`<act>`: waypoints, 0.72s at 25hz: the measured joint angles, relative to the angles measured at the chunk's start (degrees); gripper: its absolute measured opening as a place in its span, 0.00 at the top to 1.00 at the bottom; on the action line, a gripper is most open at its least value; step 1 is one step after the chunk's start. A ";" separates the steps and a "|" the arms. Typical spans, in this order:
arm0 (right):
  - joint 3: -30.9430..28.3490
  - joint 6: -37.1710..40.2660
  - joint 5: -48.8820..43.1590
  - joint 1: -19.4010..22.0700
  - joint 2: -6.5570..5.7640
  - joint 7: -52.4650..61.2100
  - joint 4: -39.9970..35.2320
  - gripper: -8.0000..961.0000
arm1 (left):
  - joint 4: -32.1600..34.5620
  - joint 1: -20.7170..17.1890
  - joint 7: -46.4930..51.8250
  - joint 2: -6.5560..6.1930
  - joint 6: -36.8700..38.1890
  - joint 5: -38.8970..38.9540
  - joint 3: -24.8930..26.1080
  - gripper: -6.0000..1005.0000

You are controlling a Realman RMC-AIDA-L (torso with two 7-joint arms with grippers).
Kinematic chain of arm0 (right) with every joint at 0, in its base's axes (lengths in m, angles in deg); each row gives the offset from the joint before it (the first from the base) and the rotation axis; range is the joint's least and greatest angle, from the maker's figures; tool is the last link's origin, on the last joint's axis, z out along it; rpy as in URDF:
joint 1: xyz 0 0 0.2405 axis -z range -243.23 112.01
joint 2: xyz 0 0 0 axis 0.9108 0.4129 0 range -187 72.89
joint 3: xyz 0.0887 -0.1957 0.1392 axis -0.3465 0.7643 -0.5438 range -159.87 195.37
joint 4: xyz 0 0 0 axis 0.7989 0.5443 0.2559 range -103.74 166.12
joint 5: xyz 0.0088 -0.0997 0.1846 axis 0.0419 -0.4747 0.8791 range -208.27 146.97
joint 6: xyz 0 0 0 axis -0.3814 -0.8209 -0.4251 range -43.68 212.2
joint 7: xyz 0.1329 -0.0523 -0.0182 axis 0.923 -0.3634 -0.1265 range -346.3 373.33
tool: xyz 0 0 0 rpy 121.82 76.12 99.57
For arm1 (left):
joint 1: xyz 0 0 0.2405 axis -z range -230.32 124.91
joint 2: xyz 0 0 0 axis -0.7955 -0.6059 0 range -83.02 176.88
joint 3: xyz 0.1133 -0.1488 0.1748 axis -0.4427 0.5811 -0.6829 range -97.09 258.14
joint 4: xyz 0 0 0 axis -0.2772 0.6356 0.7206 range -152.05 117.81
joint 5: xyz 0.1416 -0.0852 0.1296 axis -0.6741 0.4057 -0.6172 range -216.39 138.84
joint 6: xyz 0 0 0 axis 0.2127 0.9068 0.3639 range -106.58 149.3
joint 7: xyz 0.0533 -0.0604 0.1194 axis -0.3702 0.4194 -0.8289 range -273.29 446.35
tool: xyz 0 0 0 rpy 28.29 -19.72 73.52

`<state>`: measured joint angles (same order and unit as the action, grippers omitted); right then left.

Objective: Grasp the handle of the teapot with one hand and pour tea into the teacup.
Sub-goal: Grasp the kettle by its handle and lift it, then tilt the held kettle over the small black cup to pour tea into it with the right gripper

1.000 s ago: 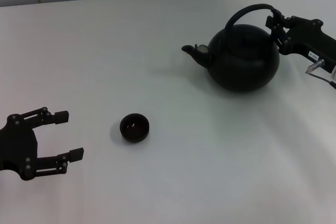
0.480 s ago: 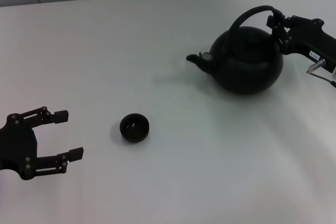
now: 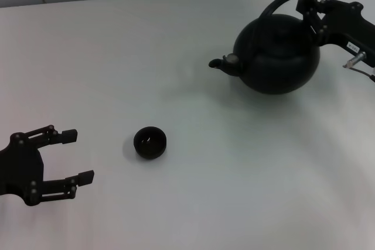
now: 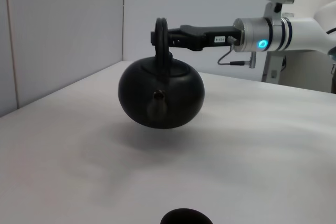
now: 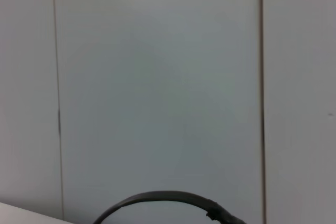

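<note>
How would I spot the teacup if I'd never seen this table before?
Start at the big round black teapot held up by the right claw at the far right of the white table. Nearer and leftward, the teacup sits alone: a small, handleless black bowl.

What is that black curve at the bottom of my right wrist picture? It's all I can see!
Observer: It's the handle of the teapot; the right pincer is shut on it.
Operator: Is the teapot on the table?
Observer: No. The left wrist view shows it hanging above the table, with its shadow underneath.
Operator: Where's the teacup?
Observer: The teacup stands on the table well away from the spout, toward the robot's left and nearer to it. The open left pincer hovers beside it, not touching.
</note>
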<state>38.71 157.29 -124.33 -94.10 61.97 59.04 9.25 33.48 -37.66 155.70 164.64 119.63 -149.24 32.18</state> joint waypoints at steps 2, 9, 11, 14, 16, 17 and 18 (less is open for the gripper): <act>0.34 0.01 -0.11 -0.31 -0.03 -0.03 -0.03 0.88 | 0.01 -0.01 0.00 0.08 -0.04 -0.23 0.00 0.16; 6.96 0.02 -0.21 -1.73 0.10 -5.96 -0.12 0.88 | 0.02 -0.02 0.00 0.15 -0.09 -0.45 0.09 0.16; 9.01 0.02 -0.20 -2.11 0.11 -6.50 -0.12 0.88 | 0.02 -0.02 0.01 0.15 -0.09 -0.47 0.10 0.16; 10.98 0.05 -0.11 -2.71 0.11 -7.43 -0.12 0.88 | 0.02 -0.02 0.05 0.15 -0.10 -0.63 0.09 0.16; 11.29 0.37 -0.13 -3.06 0.13 -8.92 -0.12 0.88 | 0.02 -0.02 0.09 0.15 -0.09 -0.77 0.09 0.16; 11.33 0.69 -0.17 -3.16 0.14 -9.56 -0.13 0.88 | 0.02 -0.02 0.24 0.15 -0.10 -0.95 0.10 0.16; 11.54 1.17 -0.17 -3.22 0.15 -10.16 -0.13 0.88 | 0.02 -0.05 0.31 0.15 -0.10 -0.97 0.13 0.16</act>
<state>50.25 158.46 -124.50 -97.33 62.12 48.88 9.13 33.50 -37.70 156.01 164.79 119.53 -150.20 32.31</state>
